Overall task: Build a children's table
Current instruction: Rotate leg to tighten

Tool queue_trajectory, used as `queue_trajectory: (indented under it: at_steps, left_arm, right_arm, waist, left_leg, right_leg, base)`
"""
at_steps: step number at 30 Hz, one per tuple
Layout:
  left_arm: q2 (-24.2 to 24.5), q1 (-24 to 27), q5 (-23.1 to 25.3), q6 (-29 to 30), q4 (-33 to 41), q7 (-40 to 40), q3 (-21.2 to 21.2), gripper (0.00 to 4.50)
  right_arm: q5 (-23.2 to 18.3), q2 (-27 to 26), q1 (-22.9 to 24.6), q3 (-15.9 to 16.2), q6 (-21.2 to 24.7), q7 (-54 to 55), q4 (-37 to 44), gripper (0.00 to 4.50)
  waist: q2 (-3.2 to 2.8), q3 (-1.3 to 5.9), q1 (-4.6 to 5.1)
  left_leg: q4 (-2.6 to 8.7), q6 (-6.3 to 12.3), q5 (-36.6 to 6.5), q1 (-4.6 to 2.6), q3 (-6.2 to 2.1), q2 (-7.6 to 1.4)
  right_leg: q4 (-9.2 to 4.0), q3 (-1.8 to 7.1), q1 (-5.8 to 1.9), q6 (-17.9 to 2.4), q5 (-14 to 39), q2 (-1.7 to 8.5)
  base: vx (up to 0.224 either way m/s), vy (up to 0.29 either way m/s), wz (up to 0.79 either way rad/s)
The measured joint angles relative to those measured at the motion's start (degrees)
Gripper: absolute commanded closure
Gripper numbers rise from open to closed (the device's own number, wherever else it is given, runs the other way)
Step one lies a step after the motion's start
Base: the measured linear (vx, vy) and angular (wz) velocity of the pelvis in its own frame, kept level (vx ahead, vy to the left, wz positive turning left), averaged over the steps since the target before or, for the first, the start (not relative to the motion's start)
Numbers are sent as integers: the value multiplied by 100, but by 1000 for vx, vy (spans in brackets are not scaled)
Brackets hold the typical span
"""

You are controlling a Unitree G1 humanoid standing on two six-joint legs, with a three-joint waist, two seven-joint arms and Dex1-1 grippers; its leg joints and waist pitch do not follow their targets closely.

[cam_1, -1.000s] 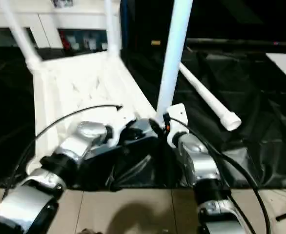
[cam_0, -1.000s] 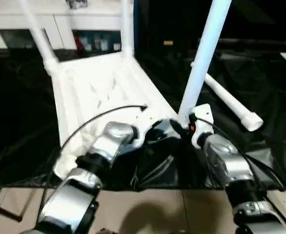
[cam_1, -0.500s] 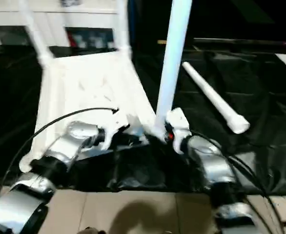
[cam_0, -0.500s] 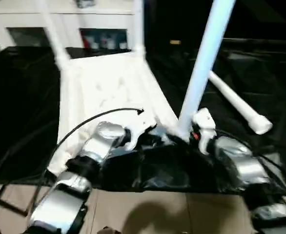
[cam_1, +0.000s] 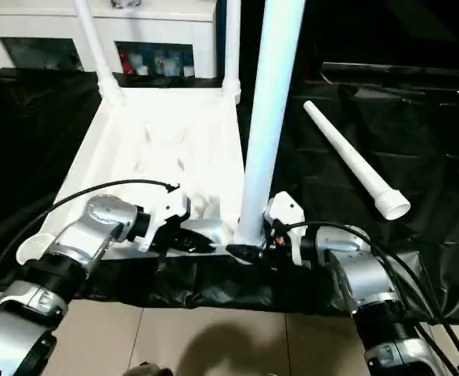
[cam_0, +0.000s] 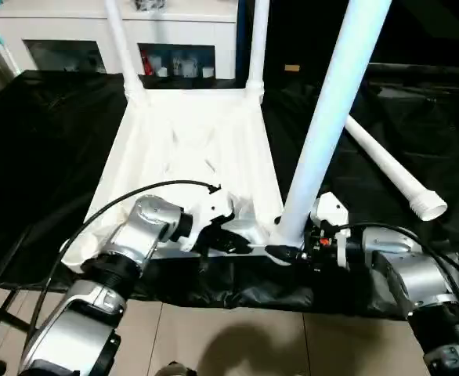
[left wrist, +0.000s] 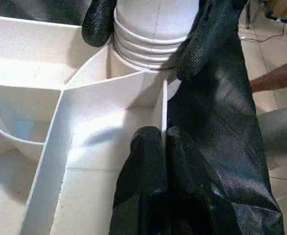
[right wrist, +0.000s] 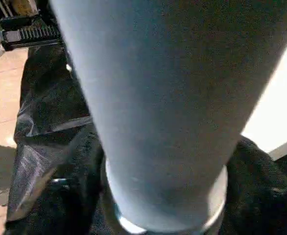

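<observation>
Low, both end effectors (cam_0: 288, 252) — leg (cam_0: 331, 117) upright

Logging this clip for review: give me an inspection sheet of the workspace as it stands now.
Surface: black sheet under the work.
Job's things: tabletop upside down, ribs up; two far legs standing; near right leg upright at its corner socket; fourth leg lying loose on the sheet.
Clutter: nothing seen.
Grippers: left gripper shut on the tabletop's near edge wall; right gripper with fingers around the near leg's base.
Cables: black cable looping over the left arm.
Surroundings: white glass-door cabinet behind; a person's forearm at the edge.
</observation>
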State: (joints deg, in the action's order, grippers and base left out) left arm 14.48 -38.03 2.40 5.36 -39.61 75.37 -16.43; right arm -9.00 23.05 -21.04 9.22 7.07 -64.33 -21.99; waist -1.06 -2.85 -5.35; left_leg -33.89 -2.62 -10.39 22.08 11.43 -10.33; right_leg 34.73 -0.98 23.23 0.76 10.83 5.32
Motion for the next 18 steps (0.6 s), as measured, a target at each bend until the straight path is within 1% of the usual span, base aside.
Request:
queue_trajectory:
  at_steps: [2,4,7,9,13,15,18]
  left_arm:
    - [-1,0,0,-26,-4,-2,-6,450]
    - [-18,-5,3,-74,-46,-98,-3,450]
    - [-176,-106,78,-126,-278,-580,74,450]
    - [-376,-224,149,-112,-519,-1066,173,450]
    - [-748,-396,261,88,-744,-1953,263,450]
    - [-904,-484,299,192,-823,-2288,281,450]
    - [-1175,-588,326,397,-937,-2847,384,450]
  right_arm:
    - [5,-34,32,-4,-5,35,37,160]
    - [30,-78,44,-20,-42,182,19,164]
    - [188,-286,-15,-168,-133,777,-185,176]
    - [347,-495,-164,-266,-148,1452,-436,177]
    - [540,-964,-365,-556,-103,2723,-782,178]
    - [616,-1121,-441,-659,-73,3222,-871,179]
    - [697,-1467,-674,-865,45,4070,-1116,179]
  waist:
    - [0,0,-2]
    - [0,0,8]
    - [1,1,39]
    - [2,1,74]
    - [4,0,209]
    - [4,0,230]
    - [-14,11,273]
  left_leg:
    - [0,0,0,0,0,0]
    - [0,0,0,-1,0,0]
    - [-2,0,0,-12,0,2]
    - [-1,-1,0,-17,-1,2]
    - [1,-1,0,-17,-3,5]
    - [1,-1,0,-14,-3,5]
    - [0,-1,0,-11,-4,7]
  right_leg:
    - [0,0,0,0,2,0]
    - [0,0,0,0,2,0]
    - [3,3,-7,-4,-1,0]
    - [2,4,-8,-4,-2,0]
    - [1,7,-7,11,6,0]
    - [1,7,-5,7,3,0]
    - [1,7,-4,-5,-7,0]
  base:
    - [0,0,0]
    - [0,0,0]
    - [0,0,0]
    - [0,0,0]
    - [0,0,0]
    - [0,0,0]
    - [0,0,0]
